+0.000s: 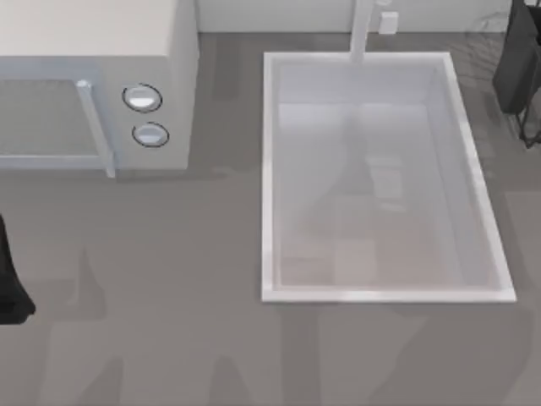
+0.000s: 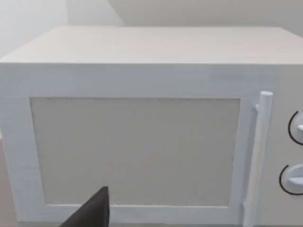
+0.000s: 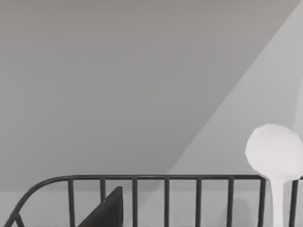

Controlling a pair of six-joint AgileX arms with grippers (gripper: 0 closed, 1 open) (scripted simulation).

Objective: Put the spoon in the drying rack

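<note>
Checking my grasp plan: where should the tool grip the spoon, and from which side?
Probably the spoon's thin handle just under the oval bowl, coming from above the drying rack. It stands upright, bowl up, and lower down the rack's wires flank the handle.

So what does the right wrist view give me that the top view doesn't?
Right wrist view: the spoon, bowl up and handle running down among the wire bars of the drying rack, with a dark finger of the right gripper beside them. Top view: the sink basin, the microwave, the faucet and the left arm at the table's left edge. Both share the rack, at the top view's right edge.
</note>
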